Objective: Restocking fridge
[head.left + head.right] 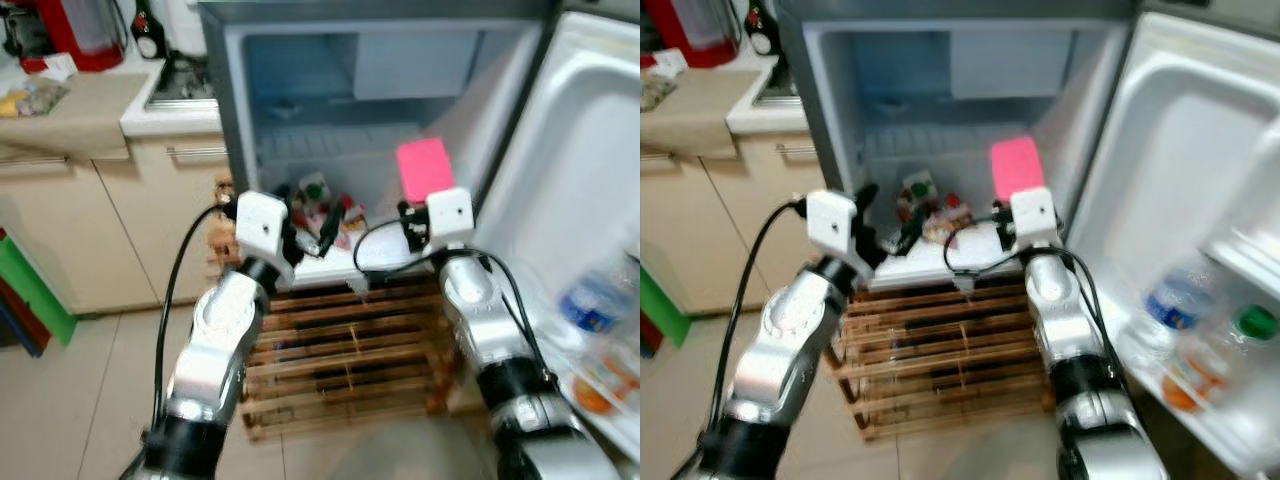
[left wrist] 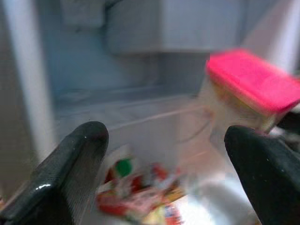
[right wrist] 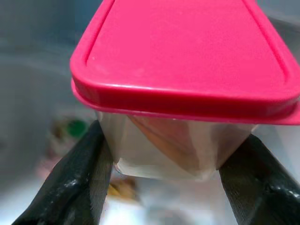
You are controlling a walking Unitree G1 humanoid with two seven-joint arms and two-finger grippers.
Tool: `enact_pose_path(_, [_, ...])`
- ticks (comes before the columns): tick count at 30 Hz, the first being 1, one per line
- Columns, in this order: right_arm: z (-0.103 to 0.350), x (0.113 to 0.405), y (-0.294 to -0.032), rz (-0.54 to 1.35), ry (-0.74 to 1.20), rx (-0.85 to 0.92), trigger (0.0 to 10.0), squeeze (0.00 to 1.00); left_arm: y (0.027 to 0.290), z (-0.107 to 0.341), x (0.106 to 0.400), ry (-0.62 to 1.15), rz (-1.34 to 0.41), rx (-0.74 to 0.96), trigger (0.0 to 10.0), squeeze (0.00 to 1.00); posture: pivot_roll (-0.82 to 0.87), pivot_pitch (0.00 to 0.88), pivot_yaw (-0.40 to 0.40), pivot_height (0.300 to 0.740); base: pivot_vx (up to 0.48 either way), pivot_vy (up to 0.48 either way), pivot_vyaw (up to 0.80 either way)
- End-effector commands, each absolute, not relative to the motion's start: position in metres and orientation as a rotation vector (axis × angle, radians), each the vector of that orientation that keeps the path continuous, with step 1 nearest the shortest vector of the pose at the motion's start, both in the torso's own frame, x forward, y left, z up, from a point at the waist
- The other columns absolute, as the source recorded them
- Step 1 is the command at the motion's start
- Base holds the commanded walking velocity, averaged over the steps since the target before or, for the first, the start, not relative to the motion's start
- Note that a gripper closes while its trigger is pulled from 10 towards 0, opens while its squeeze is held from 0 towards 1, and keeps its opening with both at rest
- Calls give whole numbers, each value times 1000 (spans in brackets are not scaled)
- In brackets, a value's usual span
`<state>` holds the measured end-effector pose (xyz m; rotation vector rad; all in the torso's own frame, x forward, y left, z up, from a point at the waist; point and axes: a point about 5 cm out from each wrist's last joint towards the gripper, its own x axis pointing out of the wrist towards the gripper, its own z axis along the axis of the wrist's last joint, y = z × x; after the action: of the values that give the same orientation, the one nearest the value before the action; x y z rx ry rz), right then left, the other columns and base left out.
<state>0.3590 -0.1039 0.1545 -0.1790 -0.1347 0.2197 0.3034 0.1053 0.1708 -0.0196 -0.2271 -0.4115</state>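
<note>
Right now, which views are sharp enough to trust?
Right wrist view: pink-lidded container crisp, fridge behind it soft. Left wrist view: heavily blurred. Both eye views: slightly smeared; the door-shelf bottles are fuzzy.

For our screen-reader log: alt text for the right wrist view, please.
A clear container with a pink lid is clamped between the right gripper's black jaws, in front of the blurred fridge interior.

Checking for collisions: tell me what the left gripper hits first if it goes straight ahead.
Probably the back of the fridge compartment; the open left gripper points over the packets. Depth is blurry.
</note>
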Motion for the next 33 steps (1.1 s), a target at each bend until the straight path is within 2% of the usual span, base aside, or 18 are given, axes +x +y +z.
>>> enact_pose_path(1, [168,361,-109,225,-171,-167,0,0,96,177,301,-256,-442,-24,10000,0,-52,0,6,740,480,0,0])
enact_pose_path(7, [184,355,-80,399,-168,-95,0,0,93,180,299,-270,-439,-23,10000,0,-48,0,0,740,80,0,0])
enact_pose_path(13, [190,357,-64,474,-150,-50,0,0,94,179,297,-267,-433,-20,10000,0,-33,0,-9,740,0,0,0])
enact_pose_path(23, [190,369,-39,495,-128,-63,0,0,93,169,284,-214,-455,26,10000,0,25,0,-27,740,0,0,0])
enact_pose_path(26, [194,375,-32,461,-166,-154,0,0,95,168,274,-199,-454,24,10000,0,60,0,-32,740,0,0,0])
enact_pose_path(33, [207,388,-29,345,-202,-205,0,0,100,165,251,-166,-446,27,10000,0,133,0,-38,740,0,0,0])
